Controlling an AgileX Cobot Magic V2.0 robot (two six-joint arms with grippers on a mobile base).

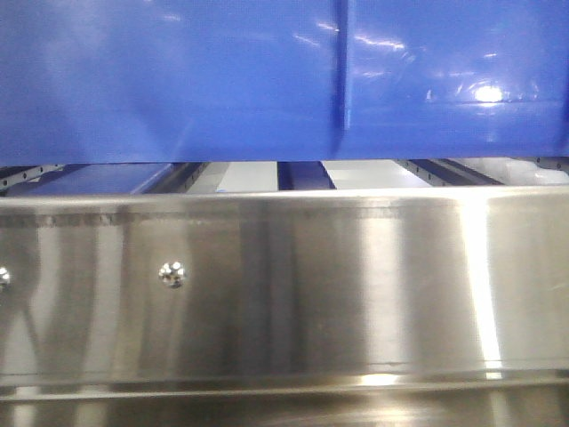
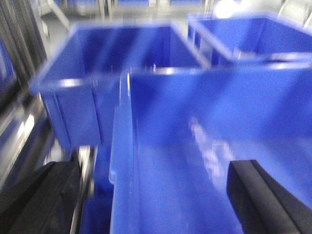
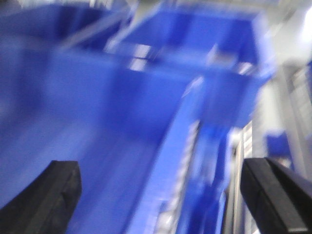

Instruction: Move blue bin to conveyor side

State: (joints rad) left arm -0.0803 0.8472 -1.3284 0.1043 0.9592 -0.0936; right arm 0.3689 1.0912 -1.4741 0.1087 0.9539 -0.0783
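Left pincer [image 2: 153, 170]: nearest the left wrist lens. Its two black fingers [image 2: 34, 200] stand wide apart, straddling a side wall of the bin, one outside and one inside. Neither visibly touches the wall, though the view is blurred.
Right pincer [image 3: 160, 165]: spread wide in the same way. Its black fingers [image 3: 44, 195] sit on either side of the opposite wall's rim, with no clamping to be seen.
Large bright-blue glossy plastic bin [image 1: 178, 80]: fills the top of the front view, just behind and above the steel panel. One thin vertical rib [image 1: 342, 71] runs down its wall. Both pincers are at its side walls. Whether its base rests on the rollers cannot be told.
Brushed stainless-steel front panel of the rack [image 1: 293, 294]: spans the lower front view, with a shiny dome-headed bolt [image 1: 172, 274] to the left.
White rollers [image 1: 244, 178]: visible in the narrow gap between the panel's top edge and the bin's lower edge, between dark rails.
Neighbouring blue plastic bins [image 2: 92, 53]: two open crates stand just behind the held bin, side by side.
Room: pale and blurred beyond the bins, with a bright lamp glare [image 2: 225, 7] at the top. A steel rail [image 3: 239, 180] runs beside the bin's right wall.
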